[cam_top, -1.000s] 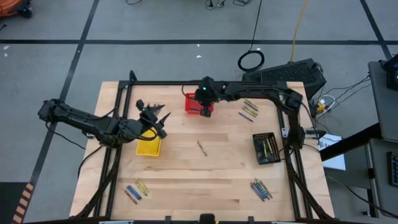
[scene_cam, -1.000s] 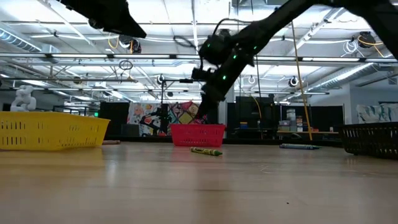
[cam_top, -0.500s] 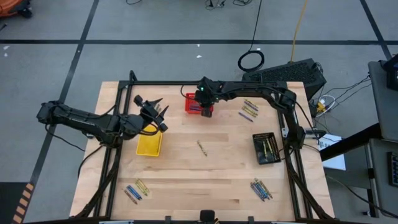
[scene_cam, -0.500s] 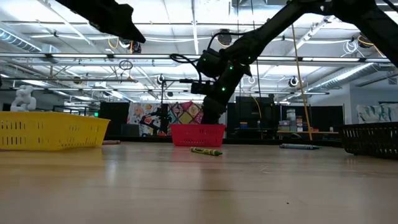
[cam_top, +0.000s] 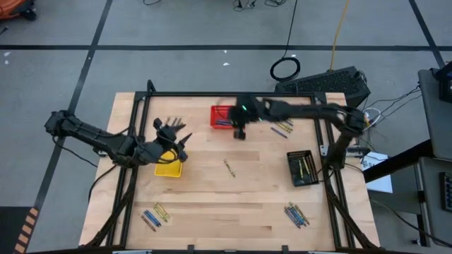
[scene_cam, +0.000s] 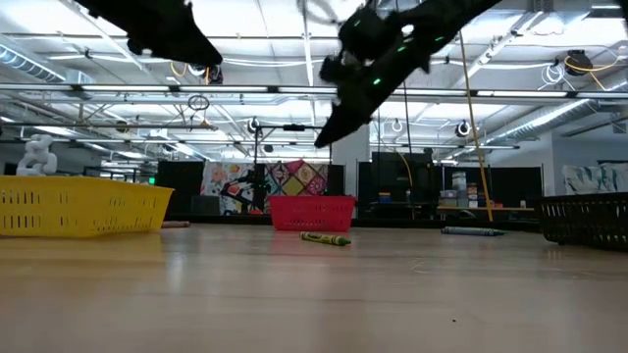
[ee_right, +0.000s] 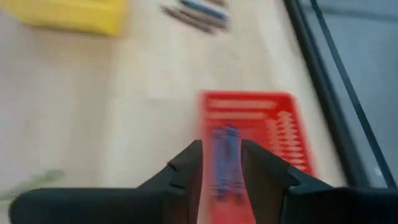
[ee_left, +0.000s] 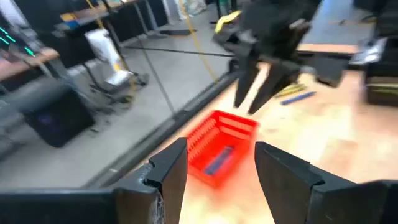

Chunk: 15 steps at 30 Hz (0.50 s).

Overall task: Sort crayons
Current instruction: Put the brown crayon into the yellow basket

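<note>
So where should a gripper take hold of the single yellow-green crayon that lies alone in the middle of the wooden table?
Grip the lone yellow-green crayon at mid-length, coming straight down from above: it lies flat on the bare wooden table, fingers closing across its thin width.

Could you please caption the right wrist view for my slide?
Open right gripper above the red basket holding blue crayons.

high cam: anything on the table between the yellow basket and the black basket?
Only one lone crayon on bare wood, roughly midway between the yellow basket and the black basket. The high view shows it; the low view shows it as green.
</note>
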Motion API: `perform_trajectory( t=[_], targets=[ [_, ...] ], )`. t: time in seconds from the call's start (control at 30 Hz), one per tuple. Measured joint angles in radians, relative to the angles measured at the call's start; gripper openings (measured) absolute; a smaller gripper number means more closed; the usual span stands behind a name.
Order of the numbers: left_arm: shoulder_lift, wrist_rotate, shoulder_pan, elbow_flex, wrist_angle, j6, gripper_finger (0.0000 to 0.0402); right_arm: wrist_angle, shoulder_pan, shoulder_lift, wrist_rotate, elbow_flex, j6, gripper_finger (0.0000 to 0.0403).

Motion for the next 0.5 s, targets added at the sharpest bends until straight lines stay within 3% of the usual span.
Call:
perform_trajectory(
  t=[0.17, 0.33, 0.5],
  targets=[
    [0.034, -0.010, -0.106, 0.000, -0.036, -0.186, 0.0189, 0.392, 0.170, -0.185, -0.001, -0.337, 0.164, 0.0067],
    [0.135, -0.073, -0.171, -0.001, 0.041, -0.258, 0.0189, 0.812, 0.338, -0.237, 0.000, -0.602, 0.222, 0.0053],
    [0.231, -0.073, -0.173, -0.001, 0.126, -0.308, 0.0189, 0.937, 0.460, -0.229, 0.054, -0.702, 0.286, 0.0049]
  ],
)
